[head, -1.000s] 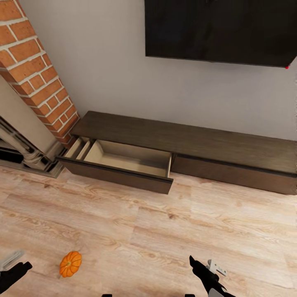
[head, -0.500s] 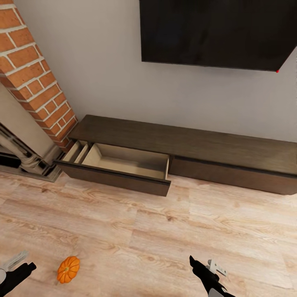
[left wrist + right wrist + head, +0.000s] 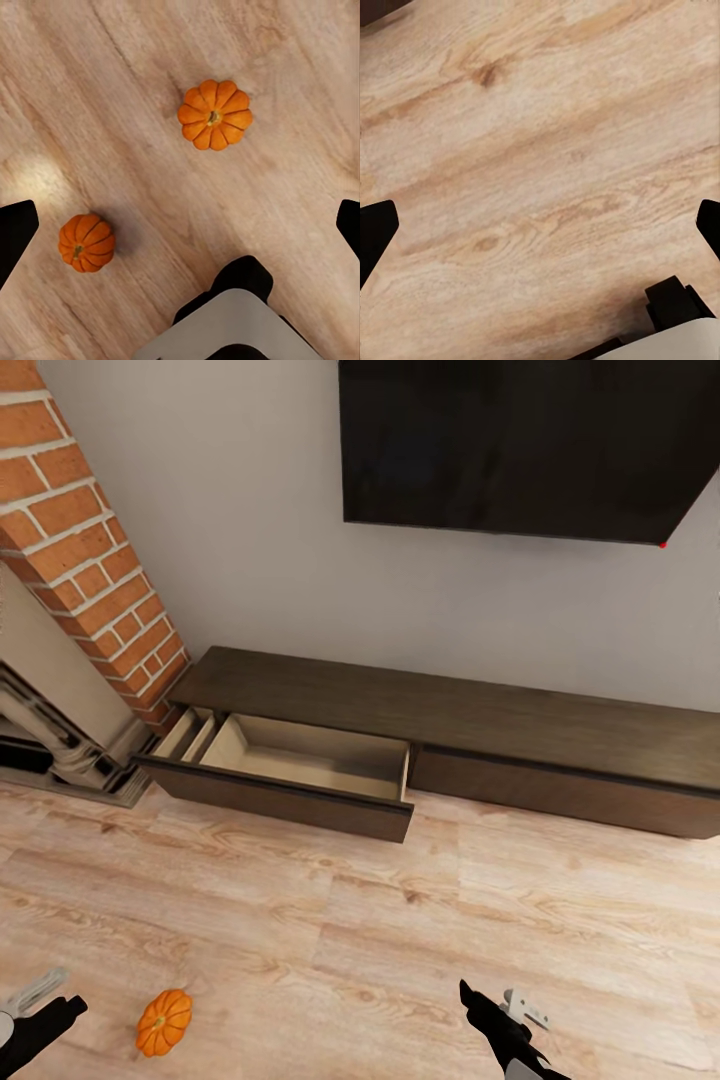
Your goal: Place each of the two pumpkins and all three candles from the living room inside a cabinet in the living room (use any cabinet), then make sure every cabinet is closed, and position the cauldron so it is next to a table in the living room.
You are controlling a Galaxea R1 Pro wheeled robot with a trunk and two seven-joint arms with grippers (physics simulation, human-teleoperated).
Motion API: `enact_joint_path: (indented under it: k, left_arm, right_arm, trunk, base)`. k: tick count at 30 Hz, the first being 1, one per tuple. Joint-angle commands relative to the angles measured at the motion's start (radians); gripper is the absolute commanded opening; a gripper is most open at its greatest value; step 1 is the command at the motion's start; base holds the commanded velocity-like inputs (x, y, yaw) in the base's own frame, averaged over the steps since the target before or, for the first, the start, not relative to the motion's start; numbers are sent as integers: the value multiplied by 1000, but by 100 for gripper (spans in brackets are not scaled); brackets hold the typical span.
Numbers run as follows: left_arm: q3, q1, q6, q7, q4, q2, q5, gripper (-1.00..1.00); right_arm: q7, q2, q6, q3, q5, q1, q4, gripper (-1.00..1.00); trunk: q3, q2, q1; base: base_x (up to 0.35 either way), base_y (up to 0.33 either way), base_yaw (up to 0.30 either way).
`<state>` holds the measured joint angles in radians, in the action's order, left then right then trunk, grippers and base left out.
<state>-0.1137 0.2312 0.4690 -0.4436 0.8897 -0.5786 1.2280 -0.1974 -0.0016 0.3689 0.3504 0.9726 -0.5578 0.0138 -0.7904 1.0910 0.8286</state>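
Wood floor (image 3: 285, 45) beneath wide-spread, empty left fingers (image 3: 15, 232).

there are two pumpkins on the wooden floor, one larger pumpkin (image 3: 215, 115) and one smaller pumpkin (image 3: 86, 242). there is one cabinet (image 3: 450, 715) with two drawers: one open drawer (image 3: 290, 770) and one closed drawer (image 3: 565, 795).

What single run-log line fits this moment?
pumpkins: on floor | cabinet drawer: open | left gripper: open | right gripper: open
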Motion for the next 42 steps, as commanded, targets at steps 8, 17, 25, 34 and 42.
enact_joint_path:
  k: [8,17,25,34,42]
  left_arm:
    - [-3,0,-1,-9,1,-1,10,100]
    - [2,0,-1,-9,1,-1,10,100]
    - [2,0,-1,-9,1,-1,11,100]
    - [2,0,-1,-9,1,-1,11,100]
    - [2,0,-1,-8,1,-1,11,100]
  right_arm:
    - [-7,0,2,5,11,-1,2,100]
    - [-7,0,16,5,11,-1,2,100]
    - [-7,0,19,5,10,-1,2,100]
    - [-7,0,19,5,10,-1,2,100]
    - [-7,0,19,5,9,-1,2,100]
  trunk:
    - [12,1,0]
    - [27,1,0]
    - [40,1,0]
    - [55,1,0]
    - [68,1,0]
  base:
    - [0,0,0]
    - [0,0,0]
    - [0,0,0]
    - [0,0,0]
    - [0,0,0]
